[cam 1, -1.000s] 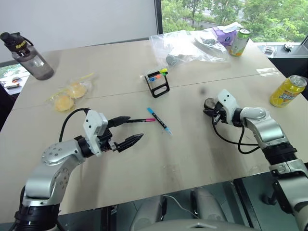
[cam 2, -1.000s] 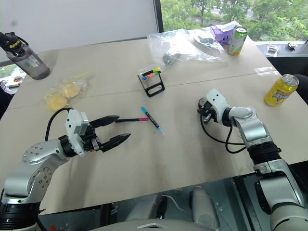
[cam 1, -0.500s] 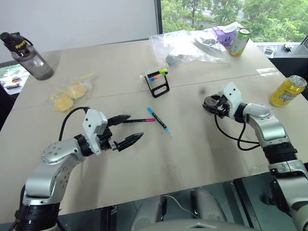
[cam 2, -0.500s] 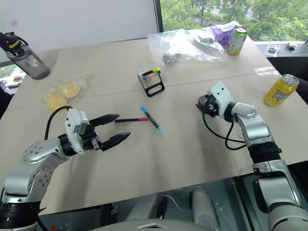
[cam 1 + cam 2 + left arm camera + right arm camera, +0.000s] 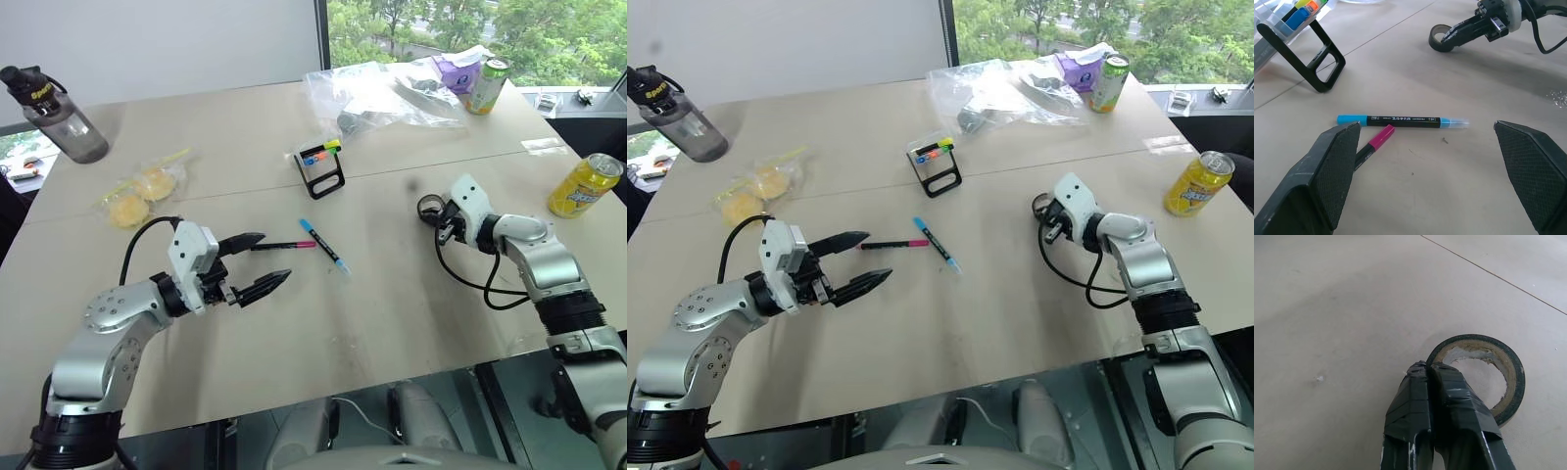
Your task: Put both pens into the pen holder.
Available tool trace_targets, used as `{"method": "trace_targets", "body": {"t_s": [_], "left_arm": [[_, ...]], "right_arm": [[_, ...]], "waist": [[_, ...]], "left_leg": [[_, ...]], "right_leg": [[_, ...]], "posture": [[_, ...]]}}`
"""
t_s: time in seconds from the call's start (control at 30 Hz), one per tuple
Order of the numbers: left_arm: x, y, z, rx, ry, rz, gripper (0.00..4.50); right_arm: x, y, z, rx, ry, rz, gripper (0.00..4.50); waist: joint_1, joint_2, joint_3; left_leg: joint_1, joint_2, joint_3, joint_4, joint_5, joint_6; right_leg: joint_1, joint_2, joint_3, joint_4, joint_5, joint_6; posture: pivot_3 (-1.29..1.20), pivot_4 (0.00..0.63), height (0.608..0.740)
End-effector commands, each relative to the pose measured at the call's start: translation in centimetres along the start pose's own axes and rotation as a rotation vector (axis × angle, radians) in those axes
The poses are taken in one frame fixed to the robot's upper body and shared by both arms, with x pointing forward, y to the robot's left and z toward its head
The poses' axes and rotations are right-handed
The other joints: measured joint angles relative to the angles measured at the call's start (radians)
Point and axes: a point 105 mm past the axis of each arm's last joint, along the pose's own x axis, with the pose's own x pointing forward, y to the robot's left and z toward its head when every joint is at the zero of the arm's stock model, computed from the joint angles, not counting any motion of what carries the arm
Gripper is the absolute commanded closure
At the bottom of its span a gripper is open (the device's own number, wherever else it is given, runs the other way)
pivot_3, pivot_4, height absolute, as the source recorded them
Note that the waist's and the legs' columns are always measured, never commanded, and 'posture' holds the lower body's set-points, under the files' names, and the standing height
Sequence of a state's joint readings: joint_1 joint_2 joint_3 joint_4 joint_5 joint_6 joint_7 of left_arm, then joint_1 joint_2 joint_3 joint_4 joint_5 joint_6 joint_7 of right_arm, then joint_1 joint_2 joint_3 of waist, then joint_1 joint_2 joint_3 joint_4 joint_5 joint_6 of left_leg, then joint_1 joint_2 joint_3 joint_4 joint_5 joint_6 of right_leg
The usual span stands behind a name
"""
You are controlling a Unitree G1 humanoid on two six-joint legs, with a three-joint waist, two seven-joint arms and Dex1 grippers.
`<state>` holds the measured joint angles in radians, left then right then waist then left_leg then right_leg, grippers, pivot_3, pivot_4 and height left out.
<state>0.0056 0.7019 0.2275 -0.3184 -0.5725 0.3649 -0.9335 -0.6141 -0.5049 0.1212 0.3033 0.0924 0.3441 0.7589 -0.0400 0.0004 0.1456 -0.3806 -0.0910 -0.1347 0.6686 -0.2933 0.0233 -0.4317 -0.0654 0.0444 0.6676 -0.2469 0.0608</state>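
Two pens lie side by side mid-table: a black pen with a magenta end (image 5: 286, 245) and a blue pen (image 5: 323, 245), also seen as the blue pen (image 5: 1403, 120) and the magenta-ended pen (image 5: 1376, 142). The black pen holder (image 5: 324, 167) stands behind them with coloured marker tips at its top. My left gripper (image 5: 269, 258) is open, low over the table just left of the pens, with the black barrel near its far finger. My right gripper (image 5: 443, 221) is shut far to the right, fingertips (image 5: 1427, 369) against the rim of a black tape roll (image 5: 1484, 369), with nothing between them.
A water bottle (image 5: 59, 113) stands at the back left, with bagged yellow snacks (image 5: 142, 186) in front of it. Clear plastic bags (image 5: 392, 93) and a green can (image 5: 487, 86) sit at the back right. A yellow can (image 5: 585, 186) stands near the right edge.
My right wrist has tilted slightly beside the tape roll. The left arm, both pens and the holder have stayed put.
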Motion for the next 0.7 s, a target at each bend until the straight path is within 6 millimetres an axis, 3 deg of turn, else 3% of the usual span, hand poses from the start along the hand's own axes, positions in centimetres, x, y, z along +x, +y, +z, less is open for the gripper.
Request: {"method": "trace_targets", "body": {"t_s": [0.03,0.23,0.4,0.47,0.63,0.7], "left_arm": [[-0.3,0.1,0.7,0.035,-0.017,0.007,0.00],[-0.4,0.1,0.7,0.036,-0.016,0.008,0.00],[-0.4,0.1,0.7,0.038,-0.013,0.010,0.00],[-0.4,0.2,0.8,0.040,-0.013,0.011,0.00],[-0.4,0.2,0.8,0.043,-0.012,0.013,0.00],[-0.4,0.2,0.8,0.043,-0.011,0.014,0.00]], "right_arm": [[-0.2,-1.2,1.3,-0.038,-0.035,-0.047,4.37],[-0.1,-0.8,0.9,-0.047,-0.019,-0.019,4.37],[-0.1,-0.4,1.1,-0.026,-0.018,0.006,2.79],[0.0,-0.6,0.7,-0.017,0.014,-0.002,1.84],[0.1,-0.9,-0.3,0.000,0.106,-0.011,1.84],[0.3,-1.1,-0.4,-0.009,0.127,-0.014,2.36]], "waist": [[0.000,0.000,0.000],[0.001,0.000,0.000],[0.001,0.000,0.000],[0.001,0.000,0.000],[0.001,0.000,0.000],[0.001,0.000,0.000]], "left_leg": [[0.000,0.000,0.000,0.000,0.000,0.000],[0.000,0.000,0.000,0.000,0.000,0.000],[0.000,0.000,0.000,0.000,0.000,0.000],[0.000,0.000,0.000,0.000,0.000,0.000],[0.000,0.000,0.000,0.000,0.000,0.000],[0.000,0.000,0.000,0.000,0.000,0.000]], "right_leg": [[0.000,0.000,0.000,0.000,0.000,0.000],[0.000,0.000,0.000,0.000,0.000,0.000],[0.000,0.000,0.000,0.000,0.000,0.000],[0.000,0.000,0.000,0.000,0.000,0.000],[0.000,0.000,0.000,0.000,0.000,0.000],[0.000,0.000,0.000,0.000,0.000,0.000]], "posture": [[0.00,0.150,0.740],[0.00,0.150,0.740],[0.00,0.150,0.740],[0.00,0.150,0.740],[0.00,0.150,0.740],[0.00,0.150,0.740]]}}
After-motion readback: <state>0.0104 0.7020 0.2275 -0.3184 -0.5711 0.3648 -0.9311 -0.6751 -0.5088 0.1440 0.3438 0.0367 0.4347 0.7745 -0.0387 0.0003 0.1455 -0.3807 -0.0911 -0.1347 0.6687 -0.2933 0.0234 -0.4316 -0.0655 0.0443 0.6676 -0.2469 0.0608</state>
